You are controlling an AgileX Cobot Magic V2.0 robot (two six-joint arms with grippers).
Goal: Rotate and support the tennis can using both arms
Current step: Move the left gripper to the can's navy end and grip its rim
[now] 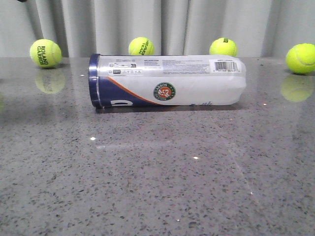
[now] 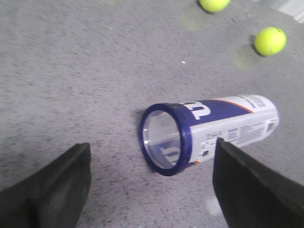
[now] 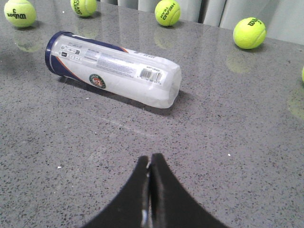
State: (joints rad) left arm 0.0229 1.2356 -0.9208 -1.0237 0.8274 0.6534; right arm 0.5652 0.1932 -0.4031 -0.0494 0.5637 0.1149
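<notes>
Can [image 1: 167, 81]: lies sideways on table [image 1: 157, 187], looks empty, likely light, slick, prone to rolling.
Hold: mid-body or navy rim [image 2: 164, 139].
Left gripper [image 2: 152, 190]: fingers apart.
Right gripper [image 3: 149, 190]: fingers together, empty.

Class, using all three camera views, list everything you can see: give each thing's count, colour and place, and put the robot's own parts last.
tennis can: one, clear tube with white and navy label, navy rim; lying on its side mid-table, rim toward the robot's left.
tennis balls: four in the front view, yellow-green; spread in a row along the table's far edge, behind the can.
table: one, speckled grey, glossy.
curtain: pale grey, behind the table.
left gripper: one, black; open, fingers apart, facing the can's rim end, not touching it.
right gripper: one, black; shut, short of the can.
</notes>
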